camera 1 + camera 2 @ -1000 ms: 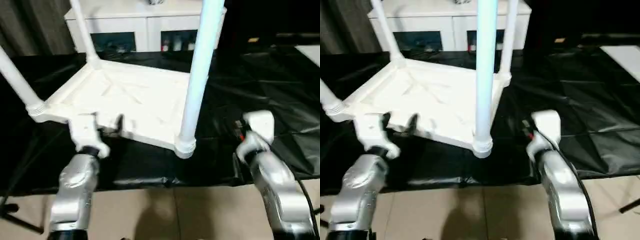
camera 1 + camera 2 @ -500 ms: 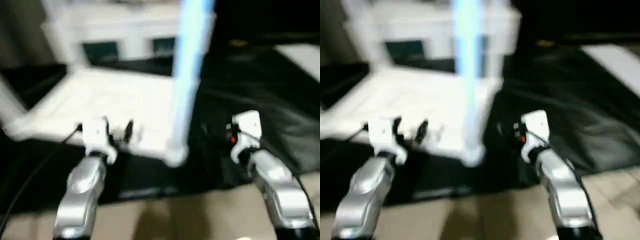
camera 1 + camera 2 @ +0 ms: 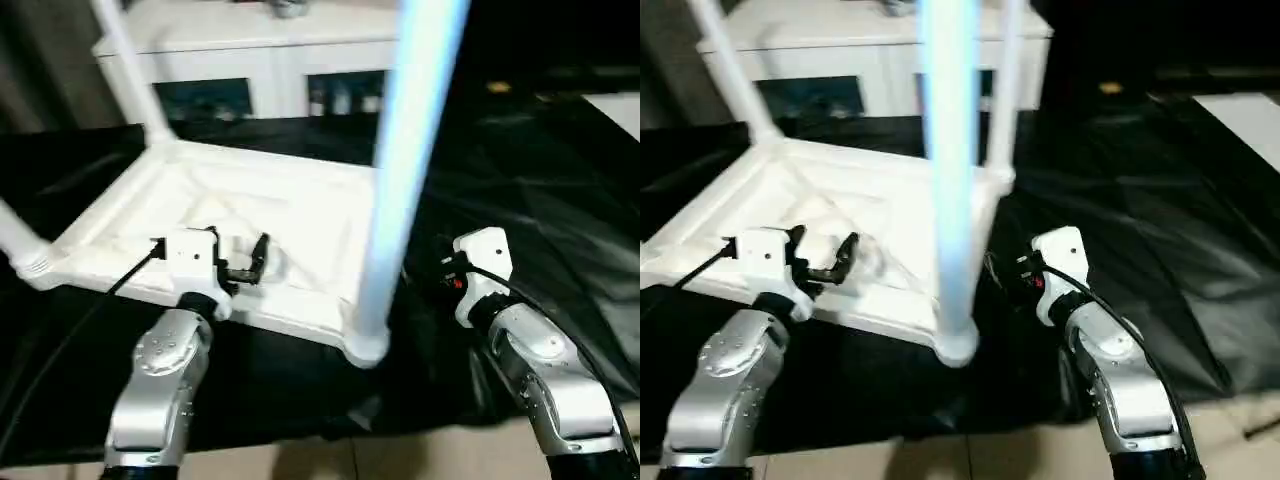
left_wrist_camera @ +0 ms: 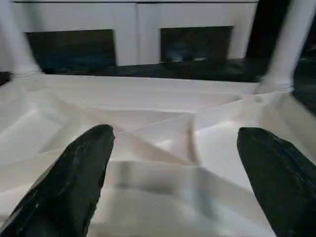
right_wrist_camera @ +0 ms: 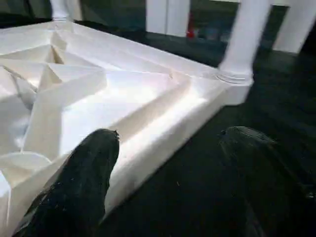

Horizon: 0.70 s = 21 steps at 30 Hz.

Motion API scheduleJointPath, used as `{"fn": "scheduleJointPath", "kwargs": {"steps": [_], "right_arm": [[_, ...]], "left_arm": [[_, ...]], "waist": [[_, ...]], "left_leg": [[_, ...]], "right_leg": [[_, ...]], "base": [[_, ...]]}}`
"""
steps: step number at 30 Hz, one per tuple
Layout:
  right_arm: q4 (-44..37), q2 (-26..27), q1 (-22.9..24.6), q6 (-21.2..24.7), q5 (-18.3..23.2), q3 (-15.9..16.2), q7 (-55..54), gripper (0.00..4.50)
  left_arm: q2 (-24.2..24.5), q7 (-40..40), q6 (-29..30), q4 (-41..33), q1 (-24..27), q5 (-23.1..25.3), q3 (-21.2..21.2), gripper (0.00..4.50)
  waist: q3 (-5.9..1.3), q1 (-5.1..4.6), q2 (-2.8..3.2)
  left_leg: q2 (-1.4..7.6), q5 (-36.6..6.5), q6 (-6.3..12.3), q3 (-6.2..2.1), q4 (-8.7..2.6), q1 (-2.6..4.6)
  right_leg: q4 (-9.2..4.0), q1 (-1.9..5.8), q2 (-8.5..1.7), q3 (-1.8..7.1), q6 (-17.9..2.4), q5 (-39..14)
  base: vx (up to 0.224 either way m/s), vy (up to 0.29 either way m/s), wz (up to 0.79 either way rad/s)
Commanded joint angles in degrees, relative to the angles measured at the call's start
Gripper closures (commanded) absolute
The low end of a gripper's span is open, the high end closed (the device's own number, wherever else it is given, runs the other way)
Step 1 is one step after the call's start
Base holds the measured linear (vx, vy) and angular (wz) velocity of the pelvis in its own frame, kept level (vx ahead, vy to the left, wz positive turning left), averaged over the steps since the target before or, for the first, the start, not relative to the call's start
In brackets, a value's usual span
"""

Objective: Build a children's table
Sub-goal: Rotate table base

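A: Item one?

B: Table (image 3: 250,225), white plastic, upside down on a black sheet (image 3: 520,190). Ribbed underside faces up. Legs stand upright in the corner sockets: near leg (image 3: 400,180) at the corner closest to the robot, far leg (image 3: 125,65) at the back left corner, another (image 3: 1005,85) at the back right. A fourth leg (image 3: 20,245) leans out at the left corner.

A: Item two?

B: Left gripper (image 3: 238,262), black fingers spread wide, nothing between them. It hovers at the near long edge of the table, pointing over the ribs. In the left wrist view its fingers (image 4: 74,173) frame the ribbed panel, with no contact that I can tell.

A: Item three?

B: Right gripper (image 5: 163,182), fingers apart, empty. It sits over the black sheet just beside the table's right edge, close to the near leg's socket. Its white wrist housing (image 3: 480,260) shows to the right of that leg.

A: Surroundings?

B: White cabinet (image 3: 260,50) with glass doors behind the table. Tan floor (image 3: 990,455) under the sheet's near edge.
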Motion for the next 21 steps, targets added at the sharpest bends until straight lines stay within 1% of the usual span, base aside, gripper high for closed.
{"fn": "scheduleJointPath", "kwargs": {"steps": [1, 2, 3, 4, 5, 6, 7, 8, 9, 10, 11, 12, 14, 15, 16, 17, 18, 19, 20, 21], "right_arm": [[0.5, -1.6, 1.1, -0.4, -0.9, -1.7, 0.4, 0.67], [0.5, -1.6, 1.1, -0.4, -0.9, -1.7, 0.4, 0.67], [0.3, -1.7, 1.2, -0.4, -0.6, -2.3, 0.2, 0.67], [0.3, -1.8, 1.2, -0.4, -0.2, -3.0, -0.1, 0.67], [0.4, -1.9, 1.1, -0.4, -0.1, -3.2, -0.2, 0.67], [0.6, -2.1, 1.0, -0.5, -0.1, -3.2, -0.2, 0.67], [0.7, -2.2, 1.1, -0.7, -0.2, -3.2, -0.2, 0.67], [0.7, -2.2, 1.1, -0.7, -0.2, -3.2, -0.2, 0.67], [0.9, -2.6, 0.9, -1.1, -0.1, -3.0, 0.4, 0.67], [0.9, -2.9, 0.8, -1.2, 0.2, -3.0, 0.9, 0.67], [0.8, -3.3, 0.7, -1.1, 0.7, -3.1, 1.6, 0.67], [0.7, -3.8, 0.5, -0.8, 1.2, -3.2, 2.4, 0.67], [0.4, -4.7, 0.5, -0.6, 2.8, -3.9, 5.1, 0.67], [0.6, -5.9, 0.4, -0.3, 3.5, -3.9, 7.5, 0.67], [0.8, -7.5, 0.5, -0.2, 4.0, -3.6, 10.3, 0.67], [0.9, -8.6, 0.6, -0.2, 4.3, -3.3, 12.2, 0.67], [1.0, -9.9, 0.7, -0.1, 4.7, -2.9, 14.4, 0.67], [0.9, -12.6, 1.2, -0.3, 5.3, -1.7, 18.8, 0.67], [0.8, -13.2, 1.4, -0.3, 5.4, -1.4, 19.8, 0.67], [0.8, -13.8, 1.5, -0.4, 5.6, -1.2, 20.7, 0.67]], "left_arm": [[0.1, -2.0, -0.4, 0.0, -0.4, -1.6, -0.6, 0.03], [0.1, -2.1, -0.4, 0.0, -0.4, -1.7, -0.6, 0.03], [0.6, -2.6, -0.4, 0.5, -0.3, -1.5, -0.6, 0.03], [1.4, -3.6, -0.2, 1.3, -0.2, -1.6, -0.9, 0.03], [1.7, -4.2, -0.1, 1.7, -0.3, -1.8, -1.0, 0.03], [2.2, -5.4, -0.1, 2.0, -0.3, -2.2, -1.3, 0.03], [2.9, -7.7, -0.7, 2.3, -0.2, -2.9, -2.1, 0.03], [2.9, -7.7, -0.7, 2.3, -0.2, -2.9, -2.1, 0.03], [4.4, -12.7, -1.3, 3.1, -0.6, -3.9, -3.8, 0.03], [5.2, -15.6, -1.0, 3.4, -1.0, -4.9, -4.6, 0.03], [6.5, -18.6, 0.3, 3.7, -1.5, -5.8, -5.4, 0.03], [7.6, -21.0, 1.5, 3.9, -2.1, -6.4, -6.1, 0.03], [10.1, -25.7, 2.3, 5.1, -3.6, -7.0, -7.6, 0.03], [11.9, -29.4, 2.4, 6.1, -5.0, -7.6, -8.4, 0.03], [13.6, -33.0, 2.6, 7.3, -6.5, -8.2, -9.1, 0.03], [14.8, -35.3, 3.1, 8.3, -7.8, -8.3, -9.7, 0.03], [16.2, -38.0, 3.4, 9.5, -9.1, -8.1, -10.5, 0.03], [18.8, -43.5, 3.9, 11.3, -11.6, -7.6, -12.8, 0.03], [19.4, -44.8, 3.9, 11.8, -12.1, -7.5, -13.3, 0.03], [19.9, -45.9, 4.0, 12.2, -12.7, -7.4, -13.8, 0.03]], "waist": [[-3.48, -1.54, -0.24], [-3.59, -0.07, -3.82], [-3.06, 1.16, -4.15], [-3.65, 2.13, -3.83], [-3.48, 2.0, -3.55], [-3.21, 1.44, -2.36], [-2.96, 1.4, -1.51], [-2.67, 1.08, -0.07], [-2.39, 0.98, 0.88], [-1.51, 0.4, 1.12], [-1.24, 0.35, 1.48], [-1.35, 0.24, 0.58], [-1.19, 0.37, 0.34], [-1.3, 0.58, 0.67], [-1.39, 0.47, 1.15], [-1.5, 0.47, 1.38], [-1.52, 0.35, 1.28], [-1.72, 0.35, 1.09], [-1.89, 0.38, 1.22], [-1.91, 0.26, 1.33]], "left_leg": [[9.09, 40.7, 28.77, -6.69, -3.04, 5.68], [-1.13, 29.7, 19.32, -1.18, 1.54, -0.61], [-3.86, 20.8, 16.89, -0.36, 3.39, -4.15], [-1.77, 16.9, 4.66, -1.2, 2.5, -7.17], [-2.05, 18.6, 1.29, -0.74, 0.8, -6.25], [-1.83, 19.5, -1.72, -0.37, -1.4, -5.64], [-1.08, 16.7, -2.13, -0.55, -2.06, -4.86], [1.11, 7.2, -1.97, -1.03, -3.13, -4.28], [2.29, 2.2, -2.92, -1.32, -3.76, -3.56], [4.06, -8.5, -3.72, -1.48, -5.88, -3.1], [4.32, -12.5, -4.17, -1.23, -6.16, -2.65], [4.25, -14.6, -4.29, -0.62, -6.04, -2.5], [4.0, -14.5, -3.75, 0.11, -6.12, -2.37], [4.0, -13.8, -3.44, 0.61, -6.02, -2.08], [4.01, -12.9, -3.32, 0.88, -6.15, -2.52], [3.98, -12.5, -3.26, 0.93, -6.13, -2.66], [3.9, -12.3, -3.07, 1.04, -6.14, -2.84], [3.82, -11.3, -2.41, 1.23, -6.07, -3.06], [3.78, -9.5, -1.54, 1.29, -5.98, -3.21], [3.88, -8.7, -1.24, 1.34, -5.93, -3.4]], "right_leg": [[-1.79, -6.58, -4.36, 2.6, 3.0, 7.2], [-7.29, -0.24, -4.2, 5.42, 1.5, 20.5], [-8.04, 3.25, -5.76, 8.26, -0.7, 23.8], [-5.06, 6.21, -5.93, 7.6, -6.5, 60.3], [-4.91, 4.85, -3.8, 5.3, -4.9, 66.6], [-5.42, 4.19, -1.45, 3.1, -3.2, 62.0], [-6.41, 3.23, -1.37, 2.68, -2.1, 53.9], [-7.61, 3.01, -1.7, 2.94, -2.9, 32.4], [-8.02, 2.68, -1.65, 2.75, -5.2, 21.6], [-9.37, 2.68, -1.8, 2.97, -10.4, 2.1], [-9.91, 2.16, -1.76, 2.88, -11.1, -2.6], [-10.46, 1.99, -2.02, 3.17, -11.7, -6.4], [-10.76, 1.57, -2.07, 3.52, -11.8, -8.5], [-10.84, 1.07, -2.25, 3.79, -11.7, -9.5], [-10.74, 1.27, -2.28, 3.72, -11.7, -8.3], [-10.57, 1.34, -2.37, 3.69, -11.8, -7.1], [-10.54, 1.4, -2.28, 3.56, -11.8, -6.3], [-10.48, 1.56, -2.49, 3.53, -11.8, -5.6], [-10.45, 1.68, -2.64, 3.5, -12.1, -4.2], [-10.24, 1.74, -2.75, 3.5, -12.5, -3.0]], "base": [[-0.026, -0.093, -0.19], [-0.026, -0.093, -0.19], [0.0, 0.0, 0.0], [0.0, 0.0, 0.0], [0.0, 0.0, 0.0], [0.0, 0.0, 0.0], [-0.056, -0.01, -0.08], [-0.056, -0.01, -0.08], [-0.084, 0.017, 0.04], [-0.11, 0.04, 0.07], [-0.11, 0.04, 0.07], [-0.103, 0.066, 0.07], [-0.07, 0.057, 0.13], [-0.06, 0.036, 0.15], [0.0, 0.0, 0.0], [0.0, 0.0, 0.0], [0.0, 0.0, 0.0], [0.0, 0.0, 0.0], [0.0, 0.0, 0.0], [0.0, 0.0, 0.0]]}}
